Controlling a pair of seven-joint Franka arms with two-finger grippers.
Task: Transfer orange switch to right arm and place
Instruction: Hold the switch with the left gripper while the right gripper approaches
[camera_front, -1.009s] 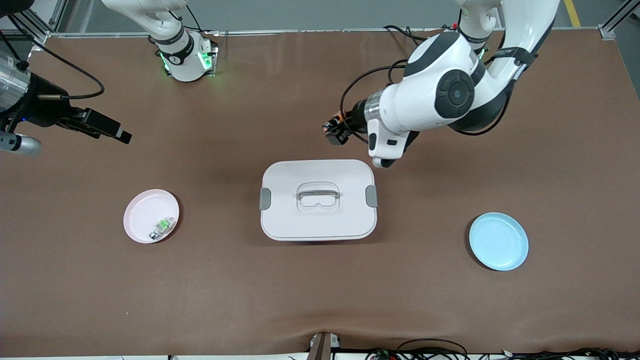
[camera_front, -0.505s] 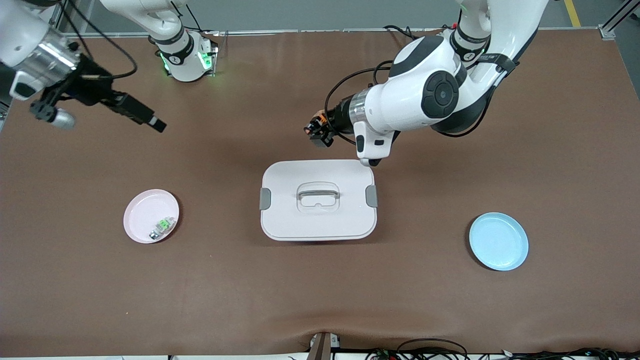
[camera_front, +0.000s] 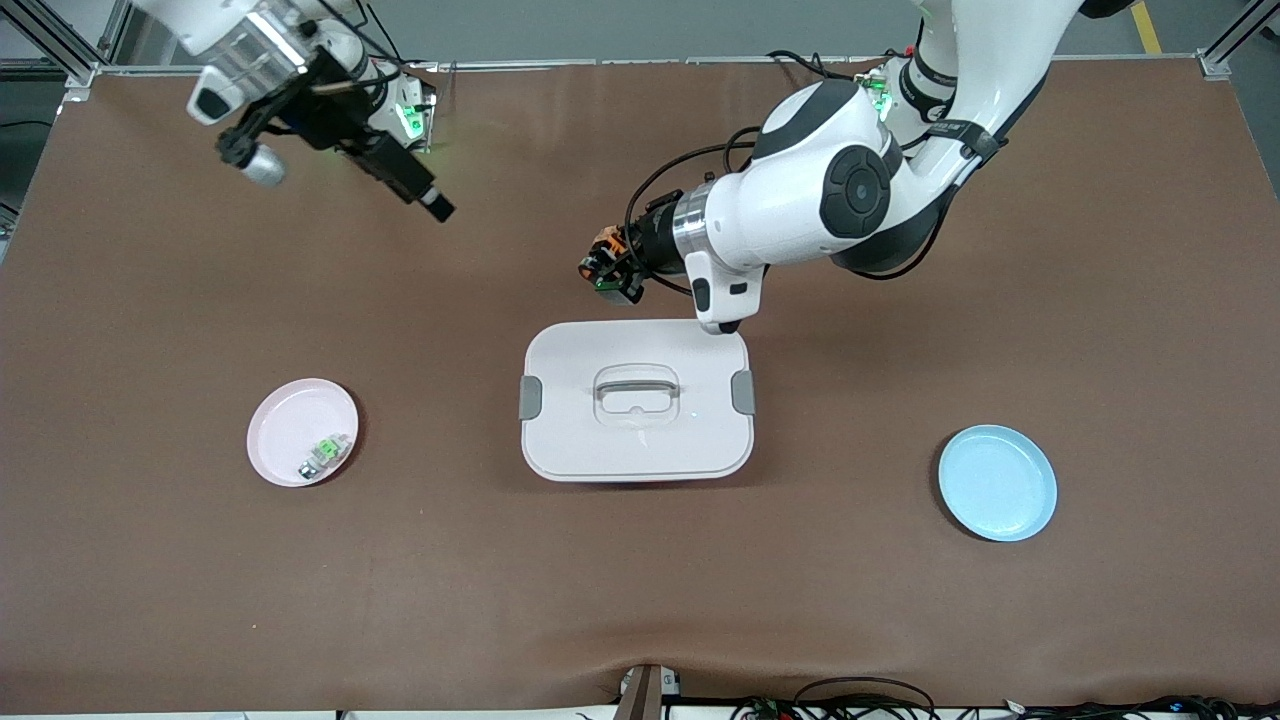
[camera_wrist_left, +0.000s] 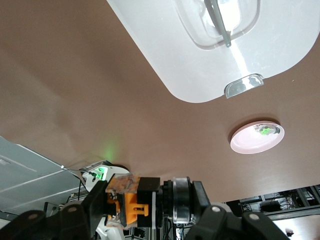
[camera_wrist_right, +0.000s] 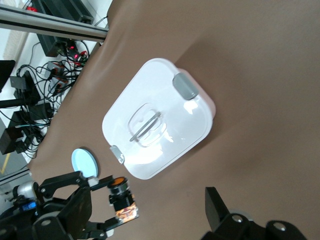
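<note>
My left gripper (camera_front: 603, 272) is shut on the orange switch (camera_front: 607, 262) and holds it in the air over the brown table, just past the white box's edge on the robot-base side. In the left wrist view the switch (camera_wrist_left: 131, 202) lies lengthwise between the fingers of the left gripper (camera_wrist_left: 147, 200): an orange part, a black body and a silver ring. My right gripper (camera_front: 432, 205) hangs open and empty over the table toward the right arm's base, apart from the switch. The right wrist view shows one of its fingers (camera_wrist_right: 216, 207) and, farther off, the held switch (camera_wrist_right: 120, 195) with its orange cap.
A white lidded box (camera_front: 580, 440) with a clear handle sits mid-table. A pink plate (camera_front: 285, 425) holding a green-and-white component (camera_front: 325, 455) lies toward the right arm's end. A blue plate (camera_front: 997, 483) lies toward the left arm's end.
My right gripper has swung in from the right arm's end of the table toward the middle. My left gripper has carried the switch toward the right arm's side.
</note>
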